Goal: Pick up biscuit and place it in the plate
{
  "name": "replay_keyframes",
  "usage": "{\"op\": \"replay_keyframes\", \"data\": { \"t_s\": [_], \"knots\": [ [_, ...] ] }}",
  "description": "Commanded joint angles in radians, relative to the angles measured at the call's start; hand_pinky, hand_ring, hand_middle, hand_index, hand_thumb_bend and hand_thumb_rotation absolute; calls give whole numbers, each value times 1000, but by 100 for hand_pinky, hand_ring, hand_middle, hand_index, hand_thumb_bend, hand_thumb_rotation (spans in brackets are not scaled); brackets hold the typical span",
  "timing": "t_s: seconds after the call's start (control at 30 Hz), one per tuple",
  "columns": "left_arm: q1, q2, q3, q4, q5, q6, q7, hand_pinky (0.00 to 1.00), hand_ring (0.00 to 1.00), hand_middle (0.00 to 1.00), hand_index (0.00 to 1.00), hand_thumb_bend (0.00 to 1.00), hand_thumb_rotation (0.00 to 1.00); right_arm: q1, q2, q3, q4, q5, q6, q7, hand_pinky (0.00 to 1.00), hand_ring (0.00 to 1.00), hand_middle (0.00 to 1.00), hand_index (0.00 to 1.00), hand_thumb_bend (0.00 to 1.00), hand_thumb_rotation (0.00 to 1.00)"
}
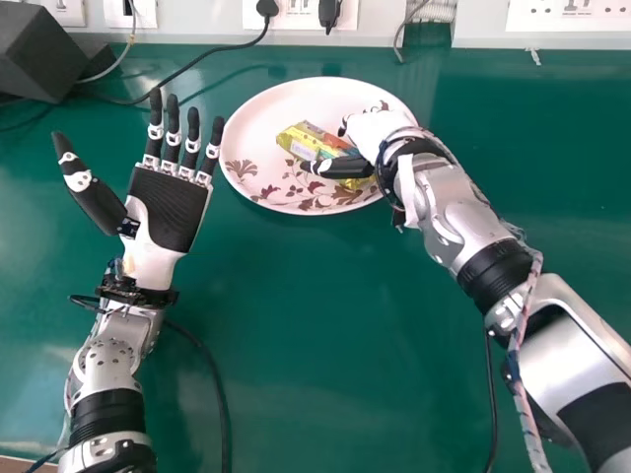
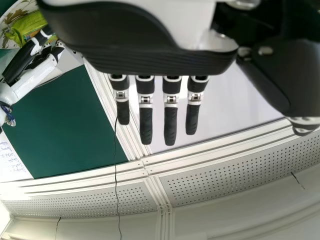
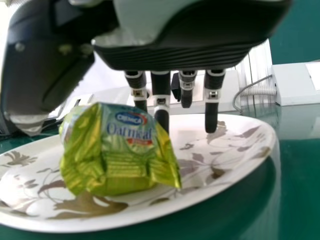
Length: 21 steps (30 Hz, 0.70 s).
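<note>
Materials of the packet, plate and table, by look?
Packet: likely thin plastic film, glossy; it creases sharply and catches highlights. Plate: smooth, light glaze-like finish with a printed floral pattern; could be melamine or ceramic, the look doesn't settle it. Table: green top with a soft sheen and blurry reflections, perhaps laminate or a plastic mat.

The crinkled yellow-green biscuit packet (image 1: 304, 141) lies on the white, leaf-patterned plate (image 1: 250, 128).
</note>
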Motion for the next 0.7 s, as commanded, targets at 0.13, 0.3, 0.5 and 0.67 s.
{"op": "replay_keyframes", "data": {
  "t_s": [0.13,0.3,0.5,0.67],
  "knots": [
    [74,-10,-5,74,28,0,-7,87,74,79,88,96,44,64,-39,-32,-119,13,15,26,74,86,90,84,96,49],
    [73,-3,-8,81,34,-5,-10,86,76,80,89,96,45,94,-71,-64,-236,16,54,81,73,86,91,83,97,47],
    [70,1,-8,90,37,-9,-11,88,80,83,90,94,47,128,-105,-94,-348,10,78,125,73,86,92,83,97,47],
    [66,6,-12,98,40,-14,-14,83,79,82,88,96,48,152,-123,-114,-407,7,83,131,73,86,91,84,97,48]
  ]
}}
